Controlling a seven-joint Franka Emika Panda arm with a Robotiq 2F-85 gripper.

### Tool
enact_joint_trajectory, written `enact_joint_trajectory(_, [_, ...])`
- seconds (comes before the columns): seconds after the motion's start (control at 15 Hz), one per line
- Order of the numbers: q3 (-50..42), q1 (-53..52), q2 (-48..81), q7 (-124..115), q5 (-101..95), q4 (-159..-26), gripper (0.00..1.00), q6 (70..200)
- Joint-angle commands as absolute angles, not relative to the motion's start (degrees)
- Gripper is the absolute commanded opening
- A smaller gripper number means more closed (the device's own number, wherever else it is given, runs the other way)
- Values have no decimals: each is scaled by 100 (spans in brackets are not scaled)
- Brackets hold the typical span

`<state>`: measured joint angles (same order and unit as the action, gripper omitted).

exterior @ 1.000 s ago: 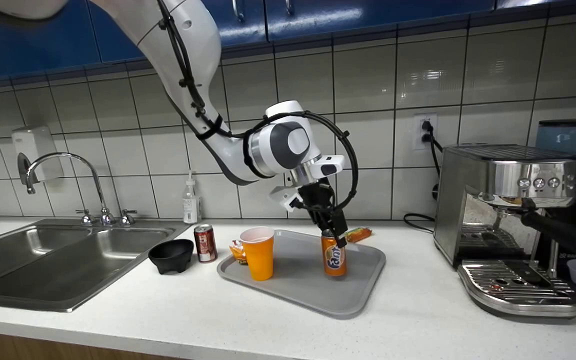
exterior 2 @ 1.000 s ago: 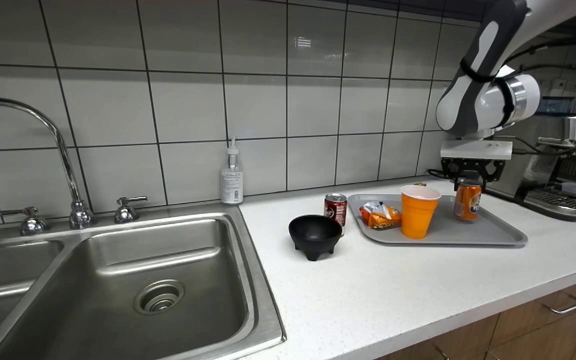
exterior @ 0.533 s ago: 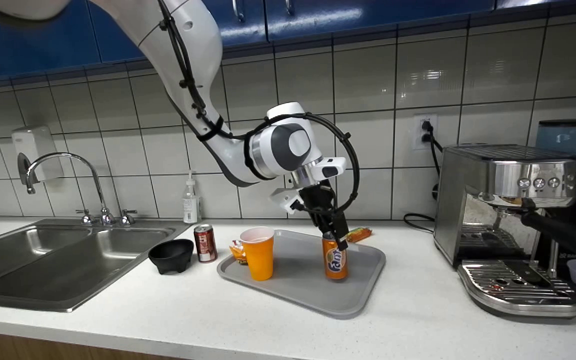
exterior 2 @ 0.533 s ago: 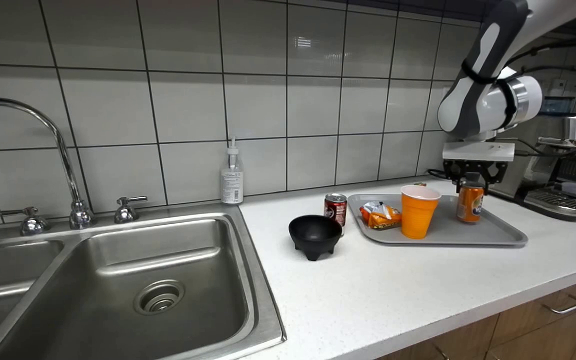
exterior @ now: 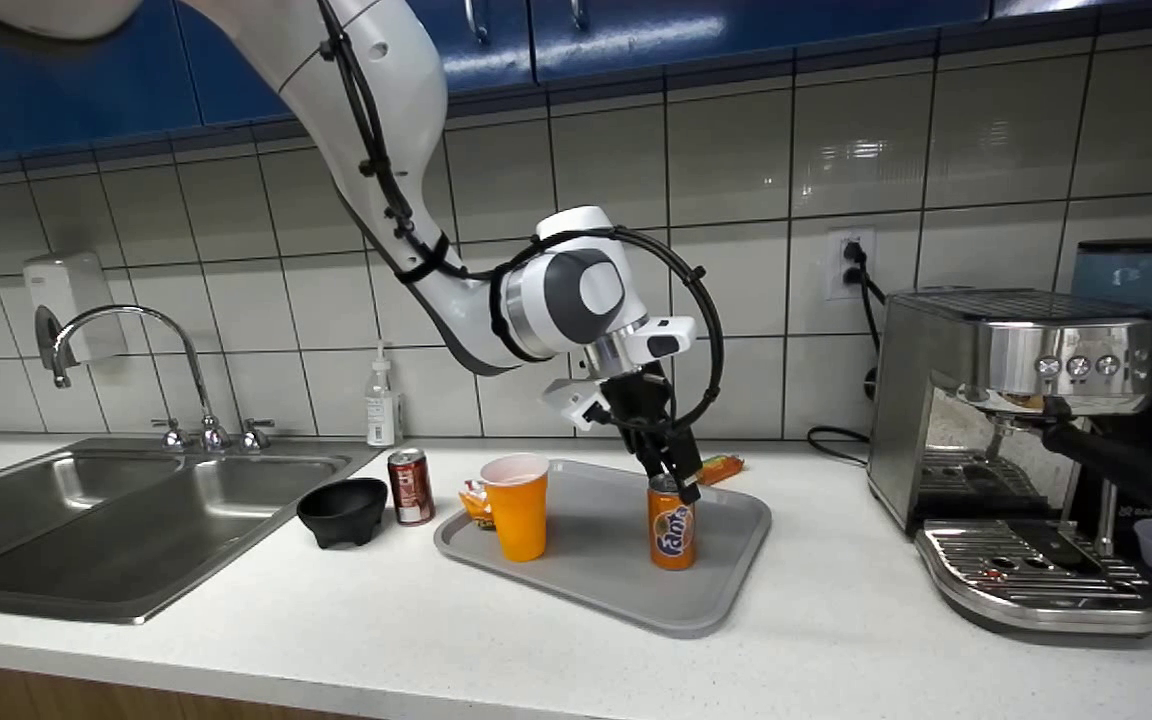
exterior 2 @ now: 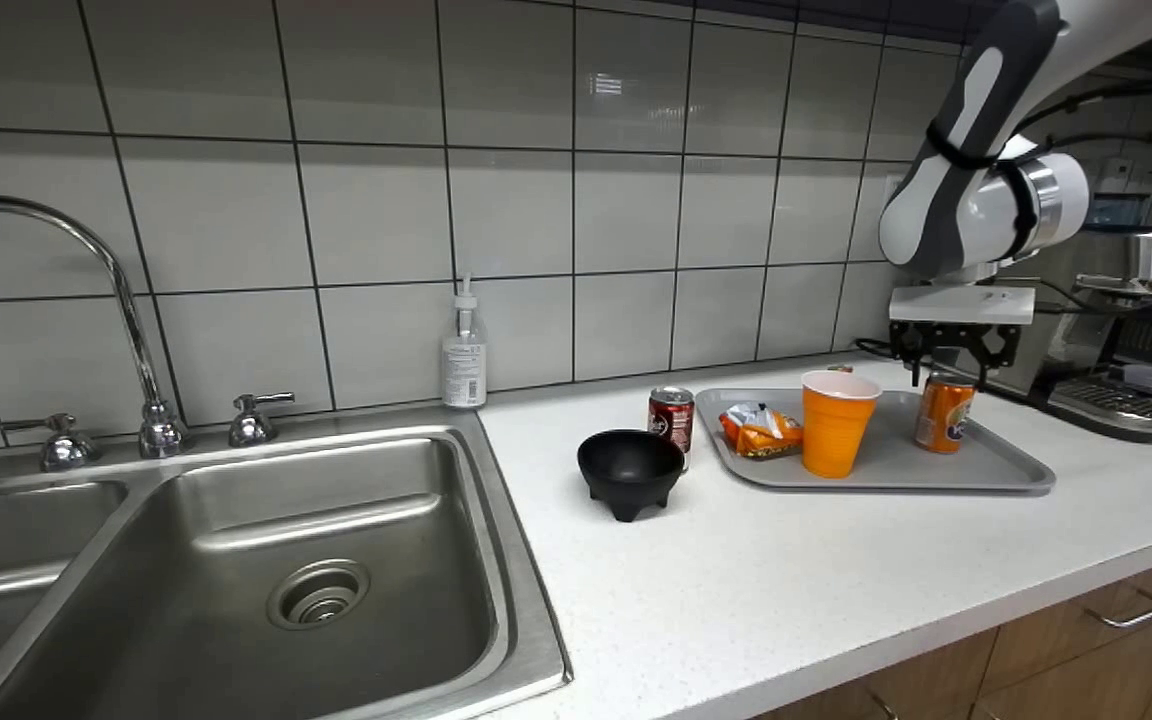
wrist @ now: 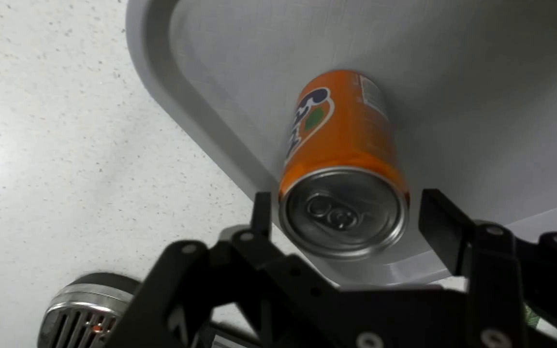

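Observation:
An orange Fanta can [exterior: 672,540] stands on the grey tray [exterior: 596,590], looking slightly tilted in an exterior view [exterior 2: 939,418]. My gripper [wrist: 345,205] is around the can's top in the wrist view, one finger on each side of the silver lid [wrist: 344,212]. Narrow gaps separate both fingers [wrist: 445,227] from the can, so the jaws stand open and nothing is gripped. Whether the can's base rests flat is hard to tell. An orange cup [exterior: 518,515] and a crinkled orange snack packet [exterior 2: 758,432] are on the same tray.
Left of the tray are a dark red can [exterior: 410,487] and a black footed bowl [exterior 2: 631,470]. A wrapped bar [exterior: 720,469] lies behind the tray. The espresso machine [exterior: 1016,345] stands to the right, the sink [exterior: 136,600] to the left, the tiled wall [exterior: 736,380] behind.
The jaws have opened wider, and the can's top is now visible between them. The can sits slightly lower and further right, and the arm has shifted slightly the same way.

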<state>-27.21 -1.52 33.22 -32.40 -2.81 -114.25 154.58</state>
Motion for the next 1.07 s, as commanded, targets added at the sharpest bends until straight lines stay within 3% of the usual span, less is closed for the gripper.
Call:
enact_joint_trajectory(0.0, [-2604, -3, 3139, -3087, -348, -11459, 100, 15372])
enact_joint_trajectory(1.0, [-2463, 23, 2351, -2290, -517, -11852, 100, 15415])
